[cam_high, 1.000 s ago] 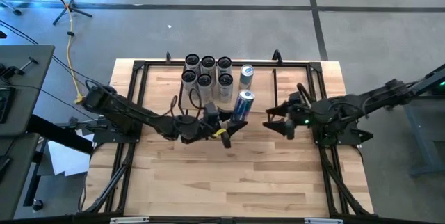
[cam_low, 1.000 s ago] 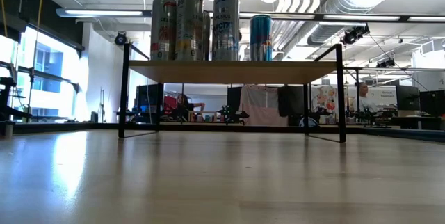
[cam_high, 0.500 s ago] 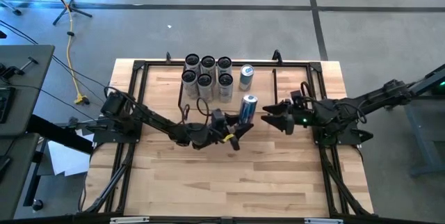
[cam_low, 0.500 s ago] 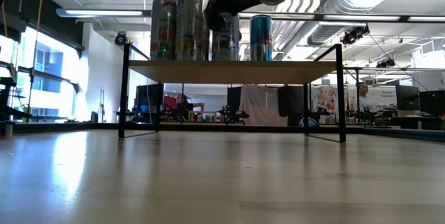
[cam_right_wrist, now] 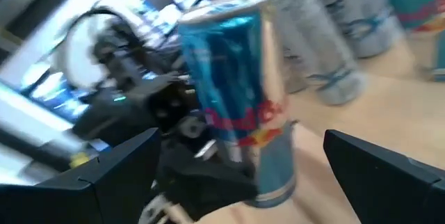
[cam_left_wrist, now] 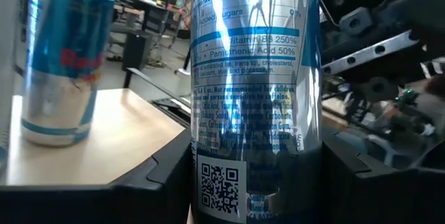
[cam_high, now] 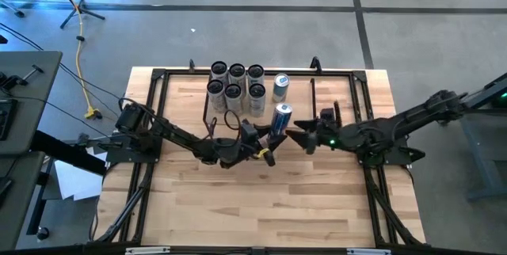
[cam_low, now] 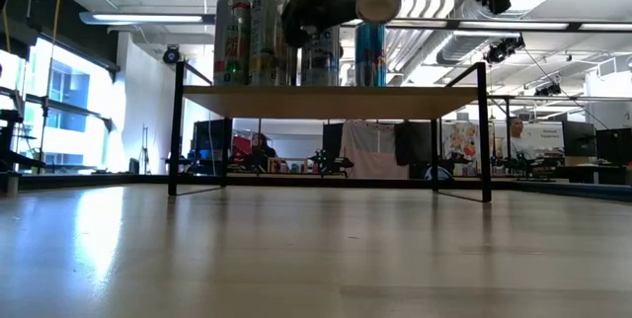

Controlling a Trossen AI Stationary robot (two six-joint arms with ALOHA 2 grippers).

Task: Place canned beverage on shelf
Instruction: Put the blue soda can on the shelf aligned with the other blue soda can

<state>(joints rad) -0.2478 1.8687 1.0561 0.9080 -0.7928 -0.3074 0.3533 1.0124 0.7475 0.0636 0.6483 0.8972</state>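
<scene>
The shelf (cam_low: 326,102) has a light wood top on thin black legs and stands at the table's far middle (cam_high: 299,89). Several tall cans (cam_high: 236,82) and one blue can (cam_high: 280,87) stand on its top. My left gripper (cam_high: 269,140) is shut on another blue and silver can (cam_high: 280,119), held just in front of the shelf, higher than the shelf top (cam_low: 378,0). My right gripper (cam_high: 295,138) is open, close to the right of that can. Its fingers (cam_right_wrist: 104,175) point at the can (cam_right_wrist: 240,92), not yet around it. My left gripper pinches the can's lower part (cam_left_wrist: 208,161) between its two fingers, one on each side. The fingers come from the table's near left, roughly level, and lie across the can. The can is lifted clear, nearly upright, its top tilted a little toward the far edge.
A black rail frame (cam_high: 158,77) with cables runs around the table top. The table in front of the shelf is bare wood (cam_high: 261,199). The room behind the table shows in the low view.
My left gripper has gone toward the table's right edge with the can, which now stands more upright and a little lower in front of the shelf. My right gripper has moved toward the table's left edge, up to the held can, staying open.
</scene>
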